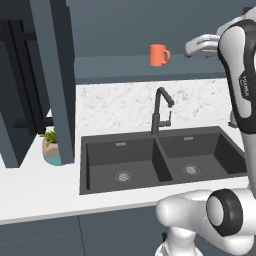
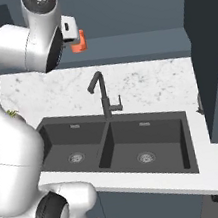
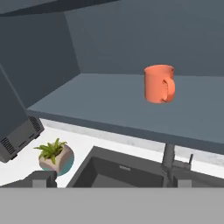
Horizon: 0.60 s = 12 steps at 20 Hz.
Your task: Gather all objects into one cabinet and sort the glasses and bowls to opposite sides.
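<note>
Hand view gives the count: one orange mug (image 3: pixel 159 83), standing upright on the floor of the open cabinet (image 3: pixel 109 107), handle turned toward the camera's right. That's the single drinking vessel on show right now, sitting alone on the slate shelf floor, well apart from the cabinet's side wall. Below the cabinet's front edge, one small plant pot (image 3: pixel 55 156) with green leaves rests on the white table (image 3: pixel 17 168), just beside the rim of the dark double sink (image 3: pixel 118 173), and one black faucet (image 3: pixel 170 164) rises under the mug.

From the left base view, the same mug (image 1: pixel 159 55) perches above the marble backsplash, with the open cabinet door (image 1: pixel 52 80) and its black bar handle (image 1: pixel 22 85) hanging to the left, partly covering the plant pot (image 1: pixel 51 147). Two sink basins, one faucet (image 1: pixel 161 111).

The end effector (image 3: pixel 109 183) shows two dark fingertips spread wide apart, pinching nothing, hovering in front of the cabinet opening. In the right base view the gripper hand covers part of the mug (image 2: pixel 78 41).
</note>
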{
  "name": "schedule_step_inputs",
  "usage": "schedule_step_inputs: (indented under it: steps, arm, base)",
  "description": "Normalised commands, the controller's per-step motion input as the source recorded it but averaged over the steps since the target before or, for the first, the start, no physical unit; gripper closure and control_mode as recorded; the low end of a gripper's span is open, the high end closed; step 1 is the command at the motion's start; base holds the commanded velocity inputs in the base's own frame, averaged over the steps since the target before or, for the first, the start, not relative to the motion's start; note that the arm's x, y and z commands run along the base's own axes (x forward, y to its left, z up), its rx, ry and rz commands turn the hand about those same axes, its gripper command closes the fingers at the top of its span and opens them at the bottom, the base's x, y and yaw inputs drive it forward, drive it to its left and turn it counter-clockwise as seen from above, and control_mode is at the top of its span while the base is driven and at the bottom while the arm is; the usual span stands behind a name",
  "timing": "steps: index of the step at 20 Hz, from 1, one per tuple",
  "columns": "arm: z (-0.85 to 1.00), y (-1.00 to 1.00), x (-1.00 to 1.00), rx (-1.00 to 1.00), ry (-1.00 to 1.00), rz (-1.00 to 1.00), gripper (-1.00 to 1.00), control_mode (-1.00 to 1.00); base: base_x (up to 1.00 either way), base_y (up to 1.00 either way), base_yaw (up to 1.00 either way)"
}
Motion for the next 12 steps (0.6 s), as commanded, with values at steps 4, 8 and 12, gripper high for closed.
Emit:
schedule_step_inputs:
  steps: [4,8,12]
  arm:
    - [0.00,0.00,0.39,0.00,0.05,0.00,-1.00,-1.00]
    - [0.07,0.00,0.59,0.00,0.08,0.00,-1.00,-1.00]
    - [0.00,-0.16,0.69,0.00,0.08,0.05,-1.00,-1.00]
  base:
    - [0.00,0.00,0.00]
    - [0.00,0.00,0.00]
    - [0.00,0.00,0.00]
